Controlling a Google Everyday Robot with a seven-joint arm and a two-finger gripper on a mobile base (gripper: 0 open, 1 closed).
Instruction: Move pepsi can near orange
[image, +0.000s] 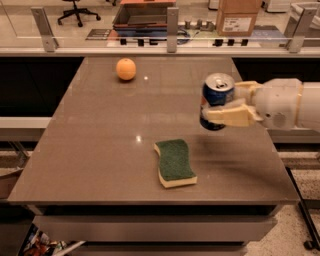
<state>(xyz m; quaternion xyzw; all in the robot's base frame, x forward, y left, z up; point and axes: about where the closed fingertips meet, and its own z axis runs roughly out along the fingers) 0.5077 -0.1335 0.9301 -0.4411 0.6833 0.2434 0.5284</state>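
The pepsi can (217, 102), blue with a silver top, is held upright above the right side of the brown table (100, 150). My gripper (222, 105) comes in from the right edge and is shut on the can, one cream finger (227, 116) across its front. The orange (126, 69) sits on the table at the far left, well away from the can.
A green and yellow sponge (174, 162) lies on the table near the front, below and left of the can. A glass rail with metal posts (172, 22) runs along the table's far edge. A cardboard box (237, 17) stands beyond it.
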